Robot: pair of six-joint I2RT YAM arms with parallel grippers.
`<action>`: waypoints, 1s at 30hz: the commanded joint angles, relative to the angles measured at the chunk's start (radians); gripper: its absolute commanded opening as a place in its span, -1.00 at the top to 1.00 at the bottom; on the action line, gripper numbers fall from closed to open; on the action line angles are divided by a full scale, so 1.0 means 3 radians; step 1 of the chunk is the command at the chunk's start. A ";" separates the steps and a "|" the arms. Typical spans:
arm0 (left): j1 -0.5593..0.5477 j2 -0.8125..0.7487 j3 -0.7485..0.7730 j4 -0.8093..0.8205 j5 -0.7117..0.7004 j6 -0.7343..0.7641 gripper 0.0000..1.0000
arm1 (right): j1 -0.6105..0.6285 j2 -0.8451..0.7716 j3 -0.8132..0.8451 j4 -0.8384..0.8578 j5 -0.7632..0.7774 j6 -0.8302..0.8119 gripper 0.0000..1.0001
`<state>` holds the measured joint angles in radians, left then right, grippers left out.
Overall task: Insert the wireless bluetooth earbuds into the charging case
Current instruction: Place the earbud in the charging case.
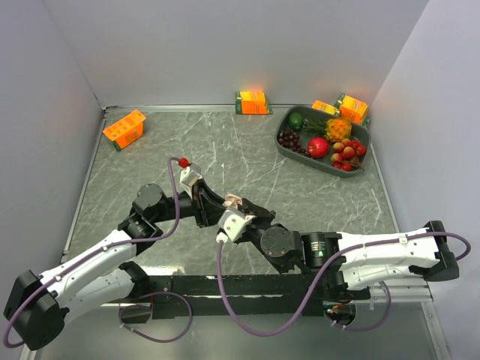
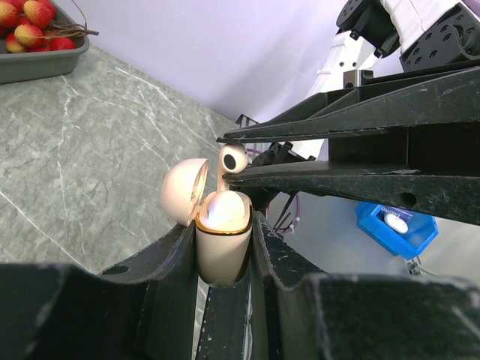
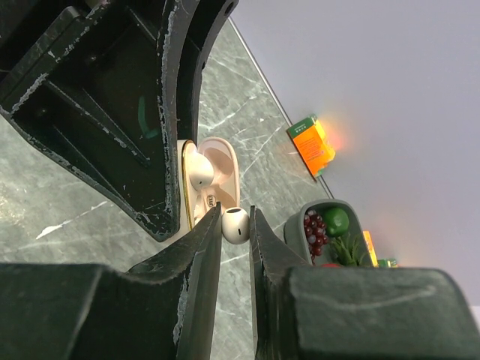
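While the tiny whitish plastic earbud (image 2: 233, 157) sits pinched in the right gripper (image 3: 235, 227), jaws narrow on it, it hangs just above the open pale-beige rounded charging case (image 2: 223, 244), which the left gripper (image 2: 223, 221) clamps upright mid-table. My worry: if the stem isn't lined up with its socket, pushing down could jam it or pop the bud loose. Print on the far orange cartons (image 1: 253, 101) is too small to read.

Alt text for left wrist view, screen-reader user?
The left gripper clamps an open pale-beige charging case upright, while the right gripper pinches a whitish earbud just above its opening. A grey fruit tray sits top left on the marbled table.
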<state>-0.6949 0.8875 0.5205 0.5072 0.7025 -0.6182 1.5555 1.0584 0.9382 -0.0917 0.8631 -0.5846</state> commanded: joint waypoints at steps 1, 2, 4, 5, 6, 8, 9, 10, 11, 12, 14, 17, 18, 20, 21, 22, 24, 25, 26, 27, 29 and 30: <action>0.0015 -0.0039 0.0044 0.0191 -0.0092 0.0005 0.98 | 0.0077 0.0041 0.0232 0.0091 -0.0203 0.0072 1.00; 0.0015 -0.0039 0.0044 0.0181 -0.0087 0.0010 0.98 | 0.0082 0.0046 0.0242 0.0086 -0.0208 0.0077 1.00; 0.0015 -0.0034 0.0049 0.0176 -0.0092 0.0015 0.98 | 0.0097 0.0051 0.0257 0.0066 -0.0213 0.0062 1.00; 0.0015 -0.0018 0.0055 0.0176 -0.0092 0.0015 0.98 | 0.0097 0.0061 0.0263 0.0060 -0.0213 0.0057 1.00; 0.0015 -0.0023 0.0055 0.0171 -0.0102 0.0020 0.98 | 0.0102 0.0067 0.0278 0.0060 -0.0213 0.0047 1.00; 0.0015 -0.0013 0.0060 0.0176 -0.0107 0.0025 0.98 | 0.0123 0.0077 0.0283 0.0045 -0.0208 0.0036 1.00; 0.0015 -0.0008 0.0065 0.0176 -0.0117 0.0031 0.98 | 0.0128 0.0072 0.0293 0.0040 -0.0208 0.0036 1.00; 0.0015 -0.0003 0.0065 0.0176 -0.0122 0.0036 0.98 | 0.0138 0.0072 0.0308 0.0035 -0.0208 0.0031 1.00; 0.0015 0.0002 0.0070 0.0176 -0.0122 0.0041 0.98 | 0.0138 0.0067 0.0309 0.0030 -0.0203 0.0031 1.00; 0.0015 0.0007 0.0075 0.0176 -0.0133 0.0041 0.98 | 0.0138 0.0072 0.0319 0.0020 -0.0203 0.0031 1.00; 0.0015 0.0023 0.0080 0.0181 -0.0128 0.0046 0.98 | 0.0153 0.0062 0.0334 0.0004 -0.0198 0.0036 1.00; 0.0015 0.0043 0.0080 0.0196 -0.0133 0.0051 0.98 | 0.0164 0.0056 0.0350 -0.0011 -0.0177 0.0062 1.00; 0.0015 0.0043 0.0080 0.0206 -0.0133 0.0046 0.98 | 0.0169 0.0051 0.0355 -0.0011 -0.0177 0.0067 0.98; 0.0020 0.0058 0.0080 0.0217 -0.0133 0.0041 0.98 | 0.0164 0.0051 0.0360 -0.0011 -0.0167 0.0077 0.82; 0.0015 0.0064 0.0080 0.0222 -0.0133 0.0041 0.98 | 0.0164 0.0056 0.0370 -0.0006 -0.0147 0.0077 0.78; 0.0020 0.0074 0.0080 0.0227 -0.0128 0.0036 0.98 | 0.0164 0.0061 0.0370 0.0004 -0.0141 0.0077 0.68; 0.0020 0.0084 0.0090 0.0227 -0.0122 0.0036 0.98 | 0.0164 0.0062 0.0365 0.0035 -0.0126 0.0072 0.65; 0.0015 0.0089 0.0095 0.0227 -0.0122 0.0041 0.98 | 0.0164 0.0062 0.0360 0.0045 -0.0126 0.0067 0.63; 0.0015 0.0084 0.0095 0.0227 -0.0128 0.0041 0.98 | 0.0164 0.0067 0.0355 0.0050 -0.0126 0.0057 0.63; 0.0020 0.0084 0.0095 0.0227 -0.0128 0.0041 0.98 | 0.0164 0.0062 0.0355 0.0055 -0.0121 0.0052 0.62; 0.0020 0.0074 0.0090 0.0227 -0.0133 0.0036 0.98 | 0.0164 0.0062 0.0334 0.0076 -0.0100 0.0042 0.61; 0.0020 0.0074 0.0085 0.0227 -0.0138 0.0036 0.98 | 0.0159 0.0056 0.0329 0.0081 -0.0095 0.0041 0.61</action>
<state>-0.6952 0.9016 0.5205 0.5343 0.7105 -0.6159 1.5780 1.0798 0.9951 -0.1410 0.8757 -0.5888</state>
